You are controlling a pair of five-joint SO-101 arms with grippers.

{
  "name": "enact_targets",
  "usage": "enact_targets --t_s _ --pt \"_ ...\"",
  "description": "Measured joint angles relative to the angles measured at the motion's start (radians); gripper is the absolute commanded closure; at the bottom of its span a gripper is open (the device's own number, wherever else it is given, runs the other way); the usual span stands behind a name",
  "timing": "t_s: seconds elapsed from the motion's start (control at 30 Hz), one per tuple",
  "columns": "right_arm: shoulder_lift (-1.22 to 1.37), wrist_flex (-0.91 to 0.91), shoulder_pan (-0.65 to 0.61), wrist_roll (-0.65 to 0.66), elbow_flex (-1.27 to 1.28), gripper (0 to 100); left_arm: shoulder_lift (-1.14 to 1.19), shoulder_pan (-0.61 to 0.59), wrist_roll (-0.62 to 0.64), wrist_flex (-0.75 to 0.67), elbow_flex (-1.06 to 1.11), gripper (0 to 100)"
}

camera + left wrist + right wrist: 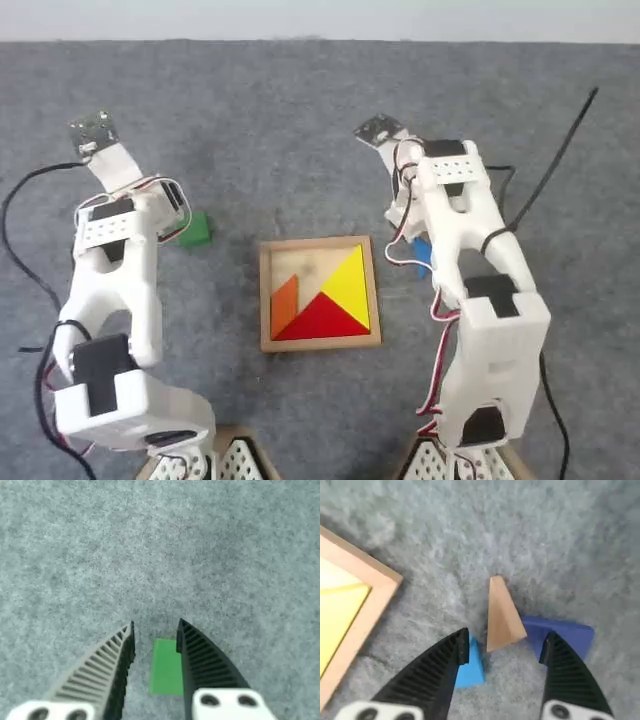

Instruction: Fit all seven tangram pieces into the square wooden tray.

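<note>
Here the left claw (156, 630) is partly open above the green piece (167, 667) on the tabletop (75, 540). The right claw (507, 639), likewise released, straddles a bare wooden triangle (500, 615) lying between a light blue piece (472, 669) and a dark blue piece (567, 632). Beyond, the square wooden tray (266, 300) holds a yellow triangle (350, 280), a red triangle (322, 318) and an orange piece (285, 302), so seemingly three are seated and four remain outside.

Showing white shells on the left arm (110, 290) and right arm (470, 250), trailing black and red cables, ending in ribbed fingers (205, 660) above white bases with screw holes
</note>
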Motion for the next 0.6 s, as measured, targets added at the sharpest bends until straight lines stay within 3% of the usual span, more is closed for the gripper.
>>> enact_targets --t_s 0.27,0.43,0.6 --pt "0.032 -0.012 -0.005 0.002 -0.012 75.8 0.000 0.000 0.000 0.000 0.000 86" --pt "0.034 -0.017 0.000 0.002 -0.014 84.5 0.000 0.000 0.000 0.000 0.000 86" --pt "0.034 -0.020 0.005 0.002 -0.025 85.3 0.000 0.000 0.000 0.000 0.000 86"
